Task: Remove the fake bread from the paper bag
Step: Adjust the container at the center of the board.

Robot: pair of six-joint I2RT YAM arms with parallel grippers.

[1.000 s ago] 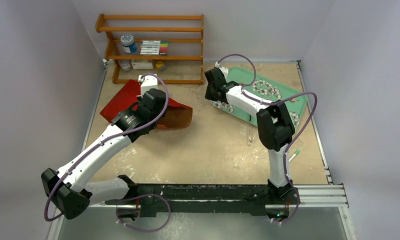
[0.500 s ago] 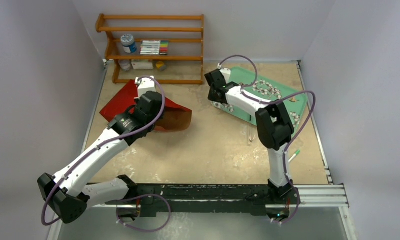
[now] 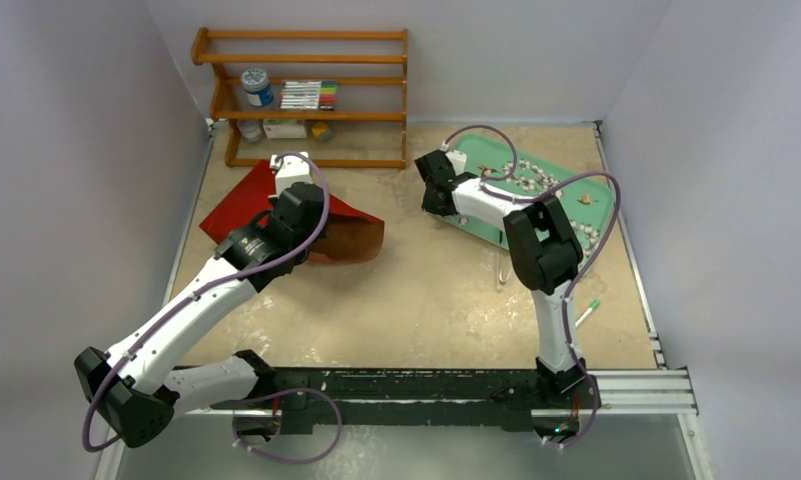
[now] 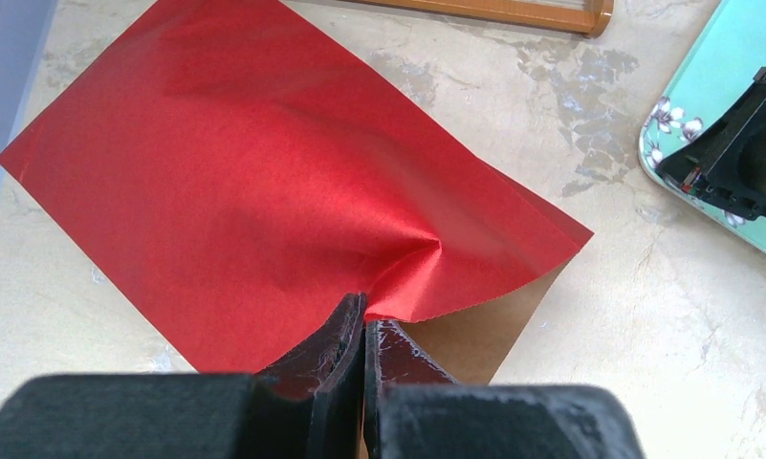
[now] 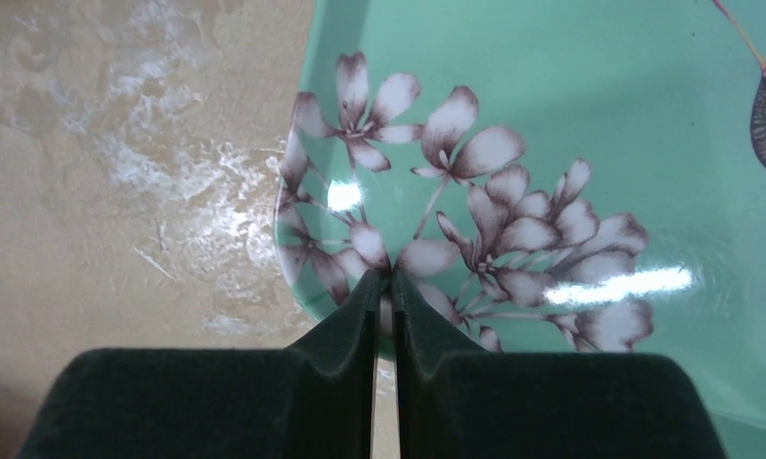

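The red paper bag (image 3: 244, 208) lies on its side at the back left, its brown-lined mouth (image 3: 358, 238) facing right. My left gripper (image 3: 301, 225) is shut on the bag's upper zigzag rim. In the left wrist view the fingertips (image 4: 352, 320) pinch the red paper, which puckers around them, and the brown inside (image 4: 484, 330) shows beneath. The fake bread is hidden. My right gripper (image 3: 438, 192) is shut on the near-left rim of the green flowered tray (image 3: 566, 215), whose edge sits between the pads (image 5: 364, 296).
A wooden shelf (image 3: 306, 95) with a jar, pens and small items stands against the back wall, just behind the bag. A green pen (image 3: 588, 310) lies near the right edge. Grey walls close in left and right.
My right gripper has moved down and slightly toward the front. The left arm drew back slightly with the bag's rim still in its grip.
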